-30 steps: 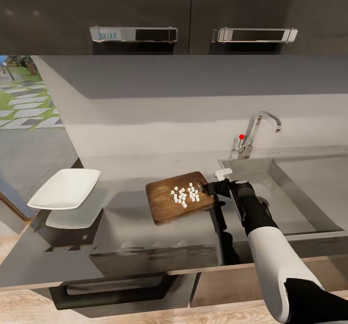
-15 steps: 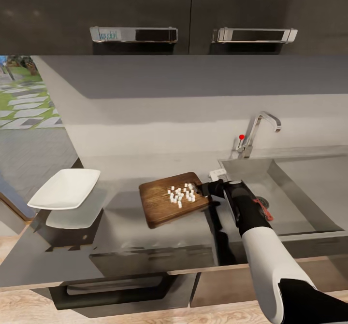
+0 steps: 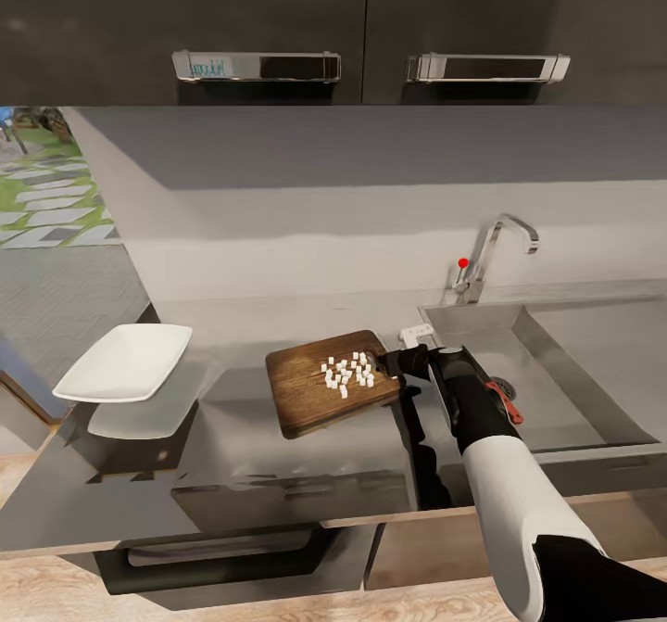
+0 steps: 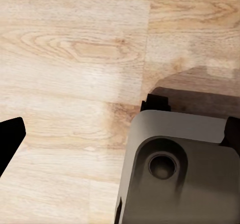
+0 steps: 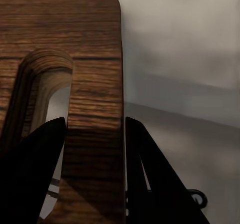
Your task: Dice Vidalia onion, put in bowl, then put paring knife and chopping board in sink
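The dark-brown chopping board [image 3: 310, 386] is at the middle of the countertop [image 3: 232, 455], with several white onion cubes [image 3: 348, 373] heaped on its right half. My right gripper [image 3: 393, 362] is shut on the board's right edge. In the right wrist view the two black fingers [image 5: 37, 169] clamp the board [image 5: 95, 58] beside its handle slot, at the gripper [image 5: 95, 121]. The white bowl [image 3: 125, 361] stands at the far left of the counter. The paring knife [image 3: 509, 405] lies in the sink [image 3: 565, 390] next to the drain, its red handle showing. A dark fingertip [image 4: 9, 140] of my left gripper hangs over wooden floor.
The chrome tap [image 3: 491, 247] with its red-tipped lever rises behind the sink's left corner. Dark wall cabinets [image 3: 278, 29] hang above. The robot's base [image 4: 180, 169] is under the left arm. Bare counter separates the board from the bowl.
Within the last second my right gripper slid the board with the onion cubes a little left, uncovering the knife's red handle in the sink. Almost nothing moved in the last half second.
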You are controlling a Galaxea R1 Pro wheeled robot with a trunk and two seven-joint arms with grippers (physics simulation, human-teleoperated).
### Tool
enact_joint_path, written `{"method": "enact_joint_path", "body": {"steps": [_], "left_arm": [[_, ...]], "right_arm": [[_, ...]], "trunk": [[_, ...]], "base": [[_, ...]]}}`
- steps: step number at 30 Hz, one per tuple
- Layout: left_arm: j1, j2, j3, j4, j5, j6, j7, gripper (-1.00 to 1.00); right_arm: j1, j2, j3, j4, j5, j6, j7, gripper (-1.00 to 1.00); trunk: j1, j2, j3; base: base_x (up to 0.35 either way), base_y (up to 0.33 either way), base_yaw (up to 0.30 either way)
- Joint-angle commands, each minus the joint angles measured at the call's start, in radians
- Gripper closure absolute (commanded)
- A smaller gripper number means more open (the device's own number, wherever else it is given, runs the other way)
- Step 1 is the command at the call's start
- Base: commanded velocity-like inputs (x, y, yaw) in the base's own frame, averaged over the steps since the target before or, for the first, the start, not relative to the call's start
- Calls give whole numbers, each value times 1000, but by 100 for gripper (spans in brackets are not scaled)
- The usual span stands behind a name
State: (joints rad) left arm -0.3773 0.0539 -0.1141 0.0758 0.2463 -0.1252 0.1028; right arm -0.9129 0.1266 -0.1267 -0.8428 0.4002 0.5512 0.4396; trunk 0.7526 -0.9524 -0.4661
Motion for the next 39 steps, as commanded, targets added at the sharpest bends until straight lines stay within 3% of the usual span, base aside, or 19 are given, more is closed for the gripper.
{"method": "enact_joint_path", "body": {"steps": [1,8,9,14,22,39], "left_arm": [[-2,0,-9,4,8,-7,0,-100],[-2,-1,-8,4,8,-7,0,-100],[-2,-1,-8,4,8,-7,0,-100],[-2,-1,-8,4,8,-7,0,-100],[-2,-1,-8,4,8,-7,0,-100],[-2,-1,-8,4,8,-7,0,-100]], "right_arm": [[0,1,-5,5,16,3,10,100],[0,1,-5,5,14,4,10,100],[0,1,-5,64,20,4,10,100],[0,0,-5,64,23,4,7,100],[-1,0,-4,64,23,4,-79,100],[0,1,-5,62,23,6,-96,100]], "trunk": [[0,-1,-1],[0,-1,-1],[0,-1,-1],[0,-1,0],[0,-1,12],[0,-1,38]], "base": [[0,0,0],[0,0,0],[0,0,0],[0,0,0],[0,0,0],[0,0,0]]}}
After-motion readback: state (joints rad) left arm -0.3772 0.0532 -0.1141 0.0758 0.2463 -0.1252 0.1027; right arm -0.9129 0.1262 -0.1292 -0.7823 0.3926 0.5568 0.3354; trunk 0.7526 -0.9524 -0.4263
